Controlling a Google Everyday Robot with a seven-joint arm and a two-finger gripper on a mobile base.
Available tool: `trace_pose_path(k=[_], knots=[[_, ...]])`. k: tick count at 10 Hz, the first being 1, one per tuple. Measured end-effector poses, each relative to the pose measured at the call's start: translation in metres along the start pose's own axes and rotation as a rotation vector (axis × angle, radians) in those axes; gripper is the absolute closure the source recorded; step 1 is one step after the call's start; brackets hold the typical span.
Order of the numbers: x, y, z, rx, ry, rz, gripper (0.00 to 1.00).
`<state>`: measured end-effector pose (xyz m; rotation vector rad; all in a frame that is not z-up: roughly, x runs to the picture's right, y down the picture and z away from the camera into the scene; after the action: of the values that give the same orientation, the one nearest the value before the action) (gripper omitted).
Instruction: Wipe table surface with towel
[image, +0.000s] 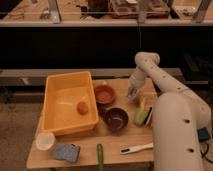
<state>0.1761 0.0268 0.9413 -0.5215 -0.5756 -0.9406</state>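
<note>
Towel (131, 96), a small grey-blue cloth, was pinched in the end effector (133, 92), whose fingers were pressed together on it. The end effector was over the far right part of the light wooden bench (120, 138); contact between the towel and the surface could not be made out. Just left of it stood an orange-brown bowl (105, 93). Nearer the camera sat a dark bowl (116, 119), with a yellow-green sponge (141, 116) to its right. A large yellow tub (51, 100) filled the left side, holding a small orange ball (83, 107). Along the front edge lay a white cup (45, 140), a speckled blue-grey pad (66, 152), a green stick (100, 158) and a white brush (136, 148). The white arm (160, 82) bent down from the right.
</note>
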Motion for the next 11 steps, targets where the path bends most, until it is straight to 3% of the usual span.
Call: trace_pose_path(k=[3, 4, 6, 7, 10, 11], knots=[[0.005, -0.002, 0.022, 0.062, 0.069, -0.044, 0.96], [0.0, -0.008, 0.02, 0.132, 0.128, -0.099, 0.96], [-0.003, -0.012, 0.012, 0.222, 0.173, -0.177, 0.96], [-0.002, -0.021, 0.016, 0.236, 0.149, -0.2, 0.96], [0.016, -0.025, 0.016, 0.24, 0.096, -0.101, 0.96], [0.015, -0.033, 0.013, 0.246, 0.091, -0.11, 0.96]])
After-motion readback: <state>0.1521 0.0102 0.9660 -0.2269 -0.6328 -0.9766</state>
